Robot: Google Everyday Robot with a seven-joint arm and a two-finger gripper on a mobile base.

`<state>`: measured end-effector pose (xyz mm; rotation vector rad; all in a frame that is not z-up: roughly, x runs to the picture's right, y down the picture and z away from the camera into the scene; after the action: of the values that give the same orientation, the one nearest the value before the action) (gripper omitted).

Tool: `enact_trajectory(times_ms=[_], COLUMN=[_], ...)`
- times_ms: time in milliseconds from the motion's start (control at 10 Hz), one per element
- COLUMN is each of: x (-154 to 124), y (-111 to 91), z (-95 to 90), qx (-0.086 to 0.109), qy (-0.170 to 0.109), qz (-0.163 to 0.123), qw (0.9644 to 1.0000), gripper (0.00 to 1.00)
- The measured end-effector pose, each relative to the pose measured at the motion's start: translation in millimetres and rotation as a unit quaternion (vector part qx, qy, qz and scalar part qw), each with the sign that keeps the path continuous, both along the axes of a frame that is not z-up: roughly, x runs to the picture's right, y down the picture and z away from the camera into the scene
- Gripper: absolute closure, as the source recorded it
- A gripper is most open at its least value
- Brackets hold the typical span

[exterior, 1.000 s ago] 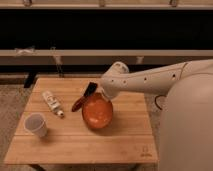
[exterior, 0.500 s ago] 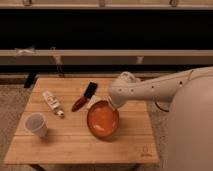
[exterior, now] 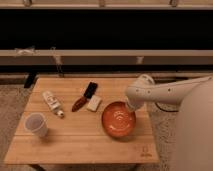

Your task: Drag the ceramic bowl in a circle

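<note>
Over your table, the ceramic bowl is held right of centre, toward the near edge. The gripper is at the bowl's far right rim, with the arm reaching in from the right. Just left of the bowl you find a small block, with a slim pointed item beside it and a flat rectangular device just behind them. Farther left lies a tube. The cup stands near the front left corner.

No legible text; a small mark on the pale wooden table is unreadable. The gripper pinches the right rim of the round orange-red ceramic bowl.
</note>
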<state>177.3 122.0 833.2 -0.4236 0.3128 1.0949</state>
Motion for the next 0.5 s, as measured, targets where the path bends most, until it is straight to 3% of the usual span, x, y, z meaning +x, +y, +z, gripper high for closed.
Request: enact_trajectory(times_ms=[100,300,500], x=[25.4,50.1,65.3], y=[-3.7,-16.7,-46.8], z=[10.8,30.3,47.6], qx=[-0.006,-0.011,-0.004], qy=[0.02,0.045,0.068], qz=[0.014,0.032,0.039], qw=[0.9997,0.9984,0.9969], gripper=[0.9,0.9,0.9])
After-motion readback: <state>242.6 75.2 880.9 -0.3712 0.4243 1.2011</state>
